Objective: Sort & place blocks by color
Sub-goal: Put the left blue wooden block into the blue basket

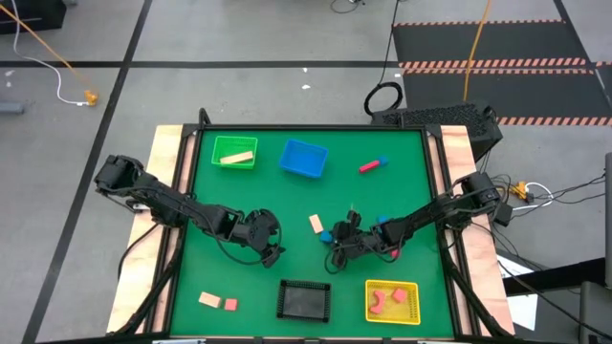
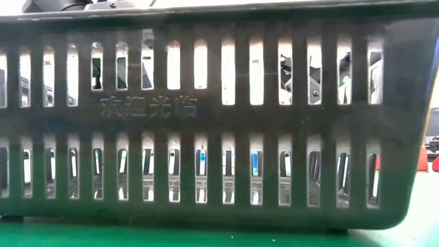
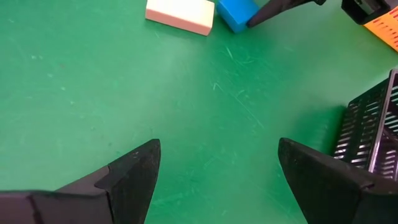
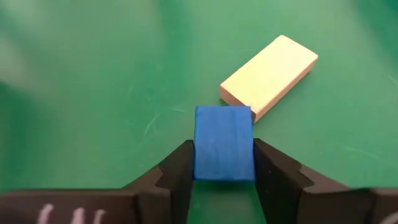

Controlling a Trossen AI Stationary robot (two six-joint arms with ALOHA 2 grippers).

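- My right gripper is low over the green table, its jaws clenched on a blue block that sits squarely between the two fingers.
- Just beyond the jaw tips lies a tan block, flat on the mat, its near corner touching or all but touching the blue block; I cannot tell which.
- My left gripper waits with its jaws released, only bare mat between them.
- Ahead of the left jaws I see the same tan block and blue block, with the black basket off to one side.
- From above, other blocks sit well apart from both jaws: a red and blue pair near the blue basket, a tan one in the green basket, red ones in the yellow basket, and a tan and pink pair by the near edge.
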